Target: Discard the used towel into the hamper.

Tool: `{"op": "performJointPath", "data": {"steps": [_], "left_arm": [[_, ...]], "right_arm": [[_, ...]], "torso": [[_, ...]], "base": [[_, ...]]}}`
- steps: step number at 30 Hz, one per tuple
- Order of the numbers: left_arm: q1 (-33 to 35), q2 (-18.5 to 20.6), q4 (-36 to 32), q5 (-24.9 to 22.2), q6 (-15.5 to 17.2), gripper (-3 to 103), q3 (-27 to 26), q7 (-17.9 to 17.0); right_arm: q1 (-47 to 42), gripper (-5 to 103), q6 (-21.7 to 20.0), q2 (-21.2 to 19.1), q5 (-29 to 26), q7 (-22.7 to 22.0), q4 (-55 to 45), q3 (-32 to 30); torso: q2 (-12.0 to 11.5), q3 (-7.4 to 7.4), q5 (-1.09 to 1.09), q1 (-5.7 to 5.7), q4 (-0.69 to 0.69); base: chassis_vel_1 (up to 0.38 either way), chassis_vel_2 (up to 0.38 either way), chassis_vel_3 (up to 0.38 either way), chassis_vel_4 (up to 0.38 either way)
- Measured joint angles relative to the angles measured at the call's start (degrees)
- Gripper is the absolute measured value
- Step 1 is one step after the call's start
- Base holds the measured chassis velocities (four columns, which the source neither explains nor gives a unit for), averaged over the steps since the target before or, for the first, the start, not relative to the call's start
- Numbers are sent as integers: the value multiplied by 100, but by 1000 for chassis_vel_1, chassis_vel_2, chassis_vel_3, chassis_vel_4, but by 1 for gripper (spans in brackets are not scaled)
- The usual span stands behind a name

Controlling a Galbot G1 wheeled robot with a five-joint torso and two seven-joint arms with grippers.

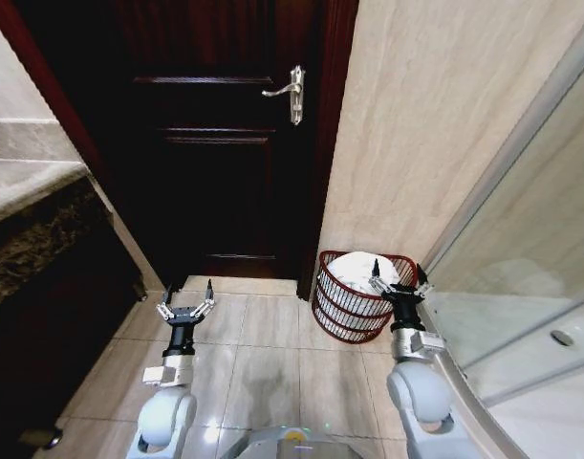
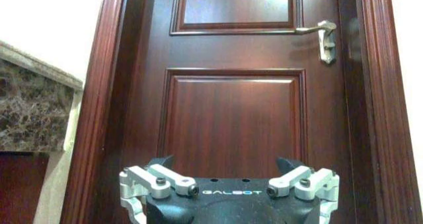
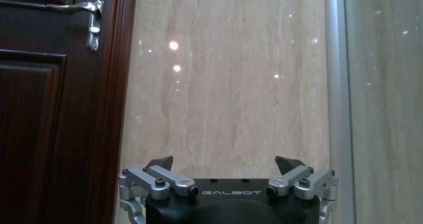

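towel [image 1: 360, 268] in hamper [image 1: 347, 308], right of door [image 1: 220, 143]

A small tiled bathroom with a dark door.
The wooden door [image 1: 215, 143] has a silver handle [image 1: 290, 93]; beige stone wall [image 1: 425, 124], glossy floor tiles [image 1: 263, 363], glass shower screen [image 1: 530, 258], marble counter [image 1: 33, 229].

The tiled floor [image 1: 263, 363] carries the hamper [image 1: 354, 311] by the wall.

Both arms rise from the bottom edge of the head view, forearms upright and roughly parallel. The left gripper [image 1: 185, 308] sits at lower left of centre, its fingers spread wide in a V with nothing between them. The right gripper [image 1: 399, 283] sits at lower right, slightly higher in the frame, fingers likewise spread and empty.
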State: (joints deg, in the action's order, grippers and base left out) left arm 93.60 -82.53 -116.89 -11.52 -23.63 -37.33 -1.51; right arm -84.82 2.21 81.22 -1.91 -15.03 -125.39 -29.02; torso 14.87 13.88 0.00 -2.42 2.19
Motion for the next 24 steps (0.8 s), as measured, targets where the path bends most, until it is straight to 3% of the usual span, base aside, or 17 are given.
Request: {"op": "performJointPath", "data": {"steps": [21,24], "left_arm": [[22,-15,-93,23,215,100,12,76],[70,31,-157,51,349,100,35,76]], "right_arm": [[-517,100,-73,110,-157,198,-284,-366],[-694,100,-125,261,-286,710,-216,-685]], "torso": [[479,313,0,-164,0],[571,370,0,-199,0]], "base": [[0,0,0,0],[0,0,0,0]]}}
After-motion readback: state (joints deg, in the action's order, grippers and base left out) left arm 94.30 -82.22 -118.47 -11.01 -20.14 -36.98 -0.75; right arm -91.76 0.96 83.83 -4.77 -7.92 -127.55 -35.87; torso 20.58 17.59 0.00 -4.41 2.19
